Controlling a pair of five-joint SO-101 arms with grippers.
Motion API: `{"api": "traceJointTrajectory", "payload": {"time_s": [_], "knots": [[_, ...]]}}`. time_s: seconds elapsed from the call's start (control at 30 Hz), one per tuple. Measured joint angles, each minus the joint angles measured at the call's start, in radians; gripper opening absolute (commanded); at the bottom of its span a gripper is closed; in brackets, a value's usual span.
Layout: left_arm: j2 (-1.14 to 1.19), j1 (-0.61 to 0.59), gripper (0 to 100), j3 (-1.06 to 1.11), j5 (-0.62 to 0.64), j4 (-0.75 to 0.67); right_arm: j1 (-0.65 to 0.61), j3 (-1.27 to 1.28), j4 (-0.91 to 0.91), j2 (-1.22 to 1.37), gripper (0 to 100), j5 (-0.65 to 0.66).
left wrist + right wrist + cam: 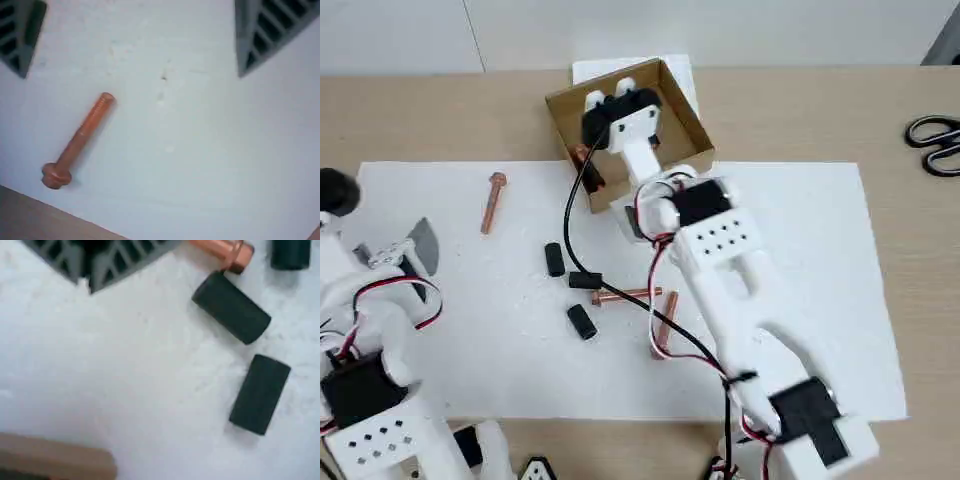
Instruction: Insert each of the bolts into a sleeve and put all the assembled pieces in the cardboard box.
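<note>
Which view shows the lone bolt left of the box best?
The left wrist view: the bolt lies whole, head to thread tip, on white paper. The high view shows it small. The right wrist view has another bolt's head.

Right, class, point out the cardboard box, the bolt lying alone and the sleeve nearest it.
cardboard box (686, 112), high view, its side wall.
bolt (494, 203), high view, middle of shank.
sleeve (554, 259), high view, middle of body.
</note>
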Motion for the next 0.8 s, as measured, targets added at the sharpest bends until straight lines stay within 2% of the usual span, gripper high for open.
{"api": "traceJointTrajectory", "payload": {"time_s": [0.17,0.43,0.57,0.8], "knots": [[0.0,-0.009,25,0.0,-0.008,0.0,-0.084,-0.066,-0.055,0.164,0.5,0.028],[0.0,-0.009,25,0.0,-0.008,0.0,-0.186,-0.437,-0.023,0.474,0.5,0.029],[0.0,-0.009,25,0.0,-0.005,0.041,-0.192,-0.578,-0.009,0.56,0.5,-0.1],[0.0,-0.014,25,-0.017,0.124,0.123,-0.192,-0.618,-0.002,0.571,0.5,-0.276]]}}
